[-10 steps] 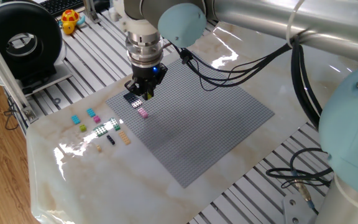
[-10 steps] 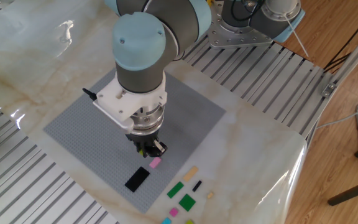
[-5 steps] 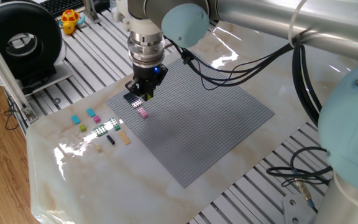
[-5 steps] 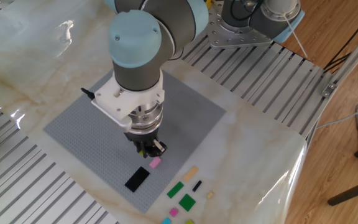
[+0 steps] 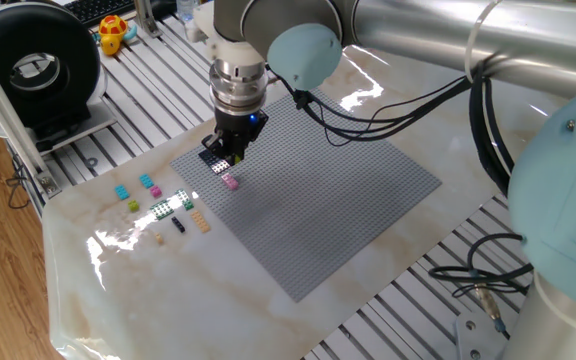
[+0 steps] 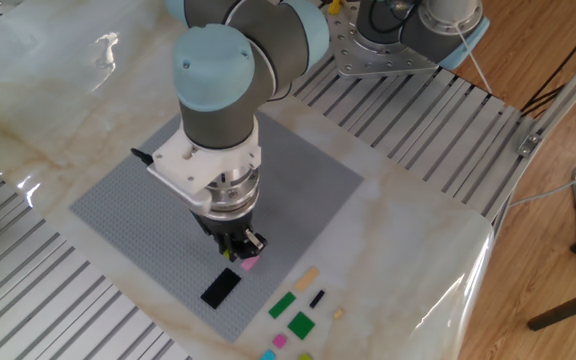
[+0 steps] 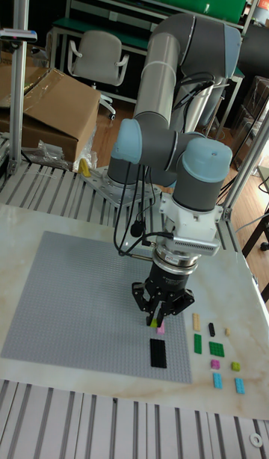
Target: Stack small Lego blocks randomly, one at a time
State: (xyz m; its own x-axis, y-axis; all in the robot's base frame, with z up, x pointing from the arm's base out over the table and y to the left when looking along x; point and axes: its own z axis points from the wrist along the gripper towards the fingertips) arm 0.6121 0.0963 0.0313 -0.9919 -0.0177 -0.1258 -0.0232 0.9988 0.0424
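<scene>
My gripper [image 5: 230, 160] [image 6: 240, 250] [image 7: 158, 319] hangs low over the grey baseplate [image 5: 318, 200], near its corner. Its fingers are drawn together on a tiny yellow-green Lego block [image 7: 153, 323], of which only a speck shows. Just beside the tips sits a pink block [image 5: 230, 181] [image 6: 250, 263] [image 7: 161, 328], partly covered in the other fixed view. Whether the two blocks touch I cannot tell. More small Lego blocks lie loose on the marble: cyan [image 5: 121, 191], green [image 6: 282, 305], tan [image 6: 307, 279], black [image 6: 317, 298].
A flat black plate [image 6: 220, 288] [image 7: 158, 352] lies on the baseplate beside the gripper. The marble sheet ends in slotted aluminium rails [image 6: 438, 110]. A black round device [image 5: 33, 70] stands at the back left. Cables [image 5: 388, 100] trail from the arm.
The gripper has sunk a little toward the pink block and now hides part of it. The loose blocks have not moved.
</scene>
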